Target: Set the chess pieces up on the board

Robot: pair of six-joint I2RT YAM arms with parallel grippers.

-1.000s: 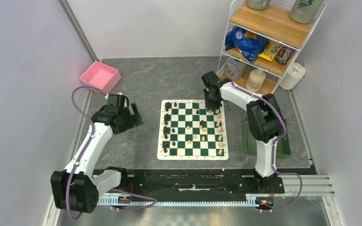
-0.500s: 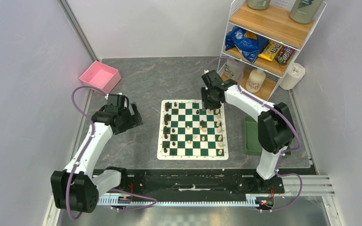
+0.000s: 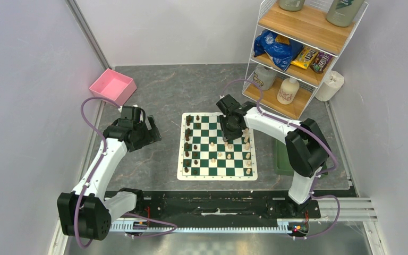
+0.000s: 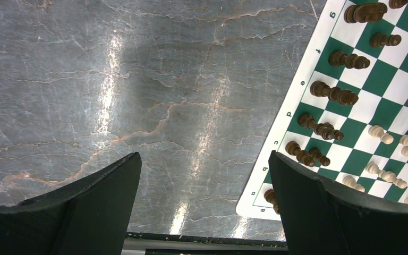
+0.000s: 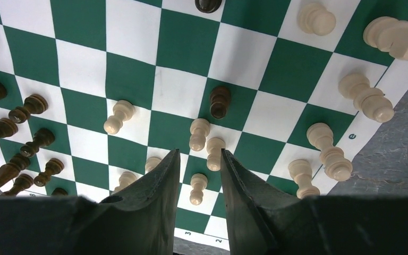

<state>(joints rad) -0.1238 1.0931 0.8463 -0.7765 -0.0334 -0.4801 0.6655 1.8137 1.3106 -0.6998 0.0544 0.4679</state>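
Note:
The green and white board (image 3: 216,176) lies in the middle of the table. Dark brown pieces (image 3: 188,139) stand along its left side, and pale pieces (image 3: 247,144) stand along its right side and loose in the middle. My right gripper (image 3: 230,130) hovers over the board's far middle, jaws a little apart and empty. In the right wrist view the right gripper (image 5: 200,154) is above several pale pawns (image 5: 197,189) and a dark pawn (image 5: 219,102). My left gripper (image 3: 151,133) is wide open and empty over bare table left of the board (image 4: 303,90), also seen in its wrist view (image 4: 204,159).
A pink bin (image 3: 112,86) sits at the far left. A wire shelf rack (image 3: 297,48) with snacks and jars stands at the far right, with a white roll (image 3: 329,85) beside it. A green tray (image 3: 282,156) lies right of the board, partly hidden by the right arm.
My right gripper has moved from the board's far right corner leftward and nearer, over the board's middle. The left arm has not moved.

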